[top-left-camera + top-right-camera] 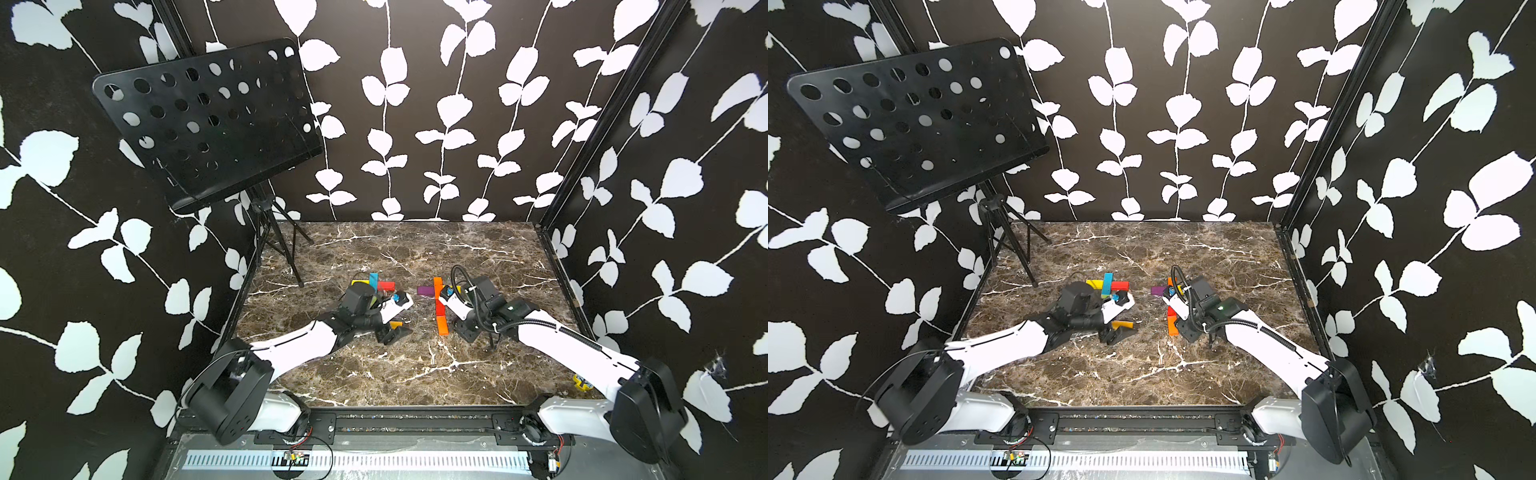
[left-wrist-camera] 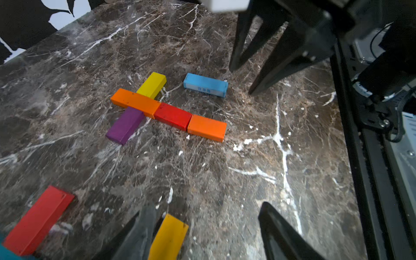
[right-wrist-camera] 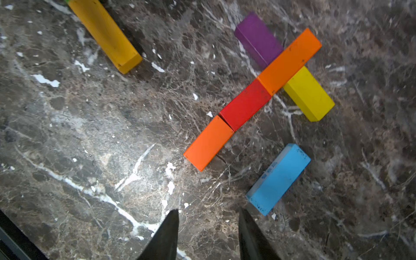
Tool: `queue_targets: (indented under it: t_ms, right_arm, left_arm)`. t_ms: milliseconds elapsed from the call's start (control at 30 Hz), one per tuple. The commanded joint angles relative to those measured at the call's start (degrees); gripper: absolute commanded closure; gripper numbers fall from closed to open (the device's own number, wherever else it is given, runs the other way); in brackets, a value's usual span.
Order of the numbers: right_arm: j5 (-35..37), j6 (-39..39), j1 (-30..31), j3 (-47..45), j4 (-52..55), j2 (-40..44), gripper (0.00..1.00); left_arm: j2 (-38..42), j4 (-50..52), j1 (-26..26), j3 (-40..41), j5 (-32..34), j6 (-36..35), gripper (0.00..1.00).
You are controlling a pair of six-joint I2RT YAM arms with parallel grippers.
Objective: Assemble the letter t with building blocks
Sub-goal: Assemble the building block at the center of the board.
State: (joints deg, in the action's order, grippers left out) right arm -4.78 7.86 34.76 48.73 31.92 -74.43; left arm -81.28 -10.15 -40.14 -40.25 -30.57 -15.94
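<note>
**A:** Where is the letter t (image 3: 245, 105)?

**B:** Flat on the tabletop (image 3: 90, 146), its stem in line. The purple block (image 3: 258, 40) and yellow block (image 3: 308, 94) butt against it as the crossbar. The blue block (image 3: 279, 179) lies apart, roughly parallel to the stem; to serve as the foot it likely needs turning.

**A:** And the pincers?

**B:** The right pincer (image 3: 208, 211) has its tips apart and empty, near the blue block, seemingly placed to fetch it. The left pincer (image 2: 208, 209) stands apart astride the amber block (image 2: 167, 238), unclamped, probably about to grip it.
</note>
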Motion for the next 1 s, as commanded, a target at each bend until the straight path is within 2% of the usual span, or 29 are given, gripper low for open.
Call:
queue_targets:
  t_ms: [0, 67, 100, 233, 333, 633, 967]
  right_arm:
    - [4.26, -4.12, 0.13, -0.20, 2.68, -3.37, 0.64]
    - [4.90, -4.37, 0.13, 0.30, 2.58, -5.04, 0.65]
    - [5.87, -4.72, 0.13, 0.80, 3.30, -5.60, 0.65]
    - [7.03, -8.66, 0.05, 2.01, 2.14, -7.39, 0.62]
    - [7.66, -11.86, -0.04, 3.95, 3.15, -10.13, 0.62]
    - [7.16, -16.72, -0.97, 6.20, 2.77, -15.47, 0.62]
    - [5.33, -15.99, -2.42, 8.73, 3.95, -19.77, 0.62]
  left_arm:
    - [-4.29, 1.41, -2.71, -4.63, -0.22, 5.25, 0.42]
    - [-7.71, 1.64, -3.57, -7.38, 0.41, 8.57, 0.60]
    - [-8.97, 1.86, -3.92, -8.42, 0.91, 10.06, 0.66]
    - [-12.64, 3.80, -5.03, -11.79, 6.07, 15.17, 0.85]
    - [-14.71, 3.98, -5.04, -12.45, 7.88, 18.34, 0.95]
    - [-21.57, -2.97, -5.04, -13.57, 4.79, 25.85, 1.00]
    - [-26.00, -6.40, -5.04, -14.98, 3.73, 30.64, 1.00]
